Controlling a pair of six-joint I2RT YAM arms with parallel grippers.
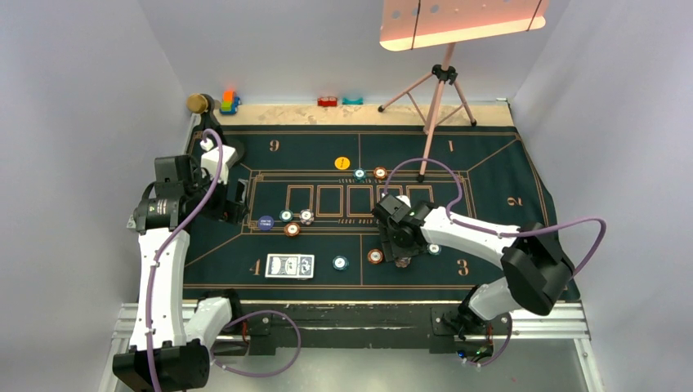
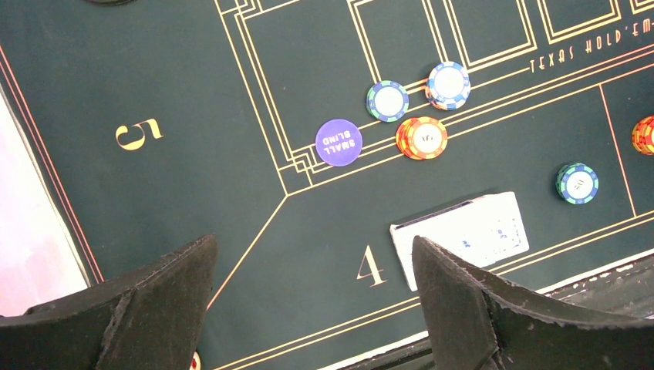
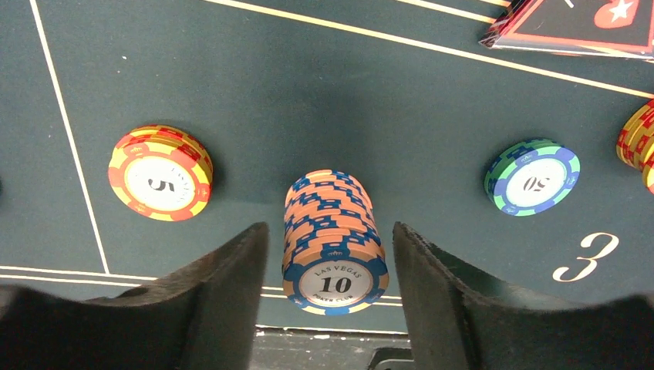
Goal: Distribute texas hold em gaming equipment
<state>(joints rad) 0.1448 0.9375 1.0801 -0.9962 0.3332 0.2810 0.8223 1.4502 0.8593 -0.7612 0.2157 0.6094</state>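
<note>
White walls box in your worktop (image 1: 278, 112), and the green felt mat (image 1: 490, 175) covers nearly all of it. Your left tool (image 2: 312, 245) hangs above the seat 4 and 5 corner, its fingers spread wide with nothing between them. Your right tool (image 3: 330, 229) sits low near seat 3, fingers apart on either side of the tall blue-and-orange chip stack (image 3: 335, 281). A thin gap shows at each side, so nothing is clamped yet.

That stack is your risk, as I judge it. It is tall and narrow, so if one finger lands first it may shove the column over or shear off the upper chips. Squeeze too high and the lower chips could stay behind. The red-and-yellow chip (image 3: 160, 173) and the green-and-blue chip (image 3: 532, 176) lie well apart from it and should not get in the way.

Your count: the cards (image 1: 290, 265) at seat 4, two as far as I can tell. Two buttons, a yellow button (image 1: 342, 162) and a dark-blue button (image 1: 266, 221). Overhead, eight chip piles besides the one you straddle.
</note>
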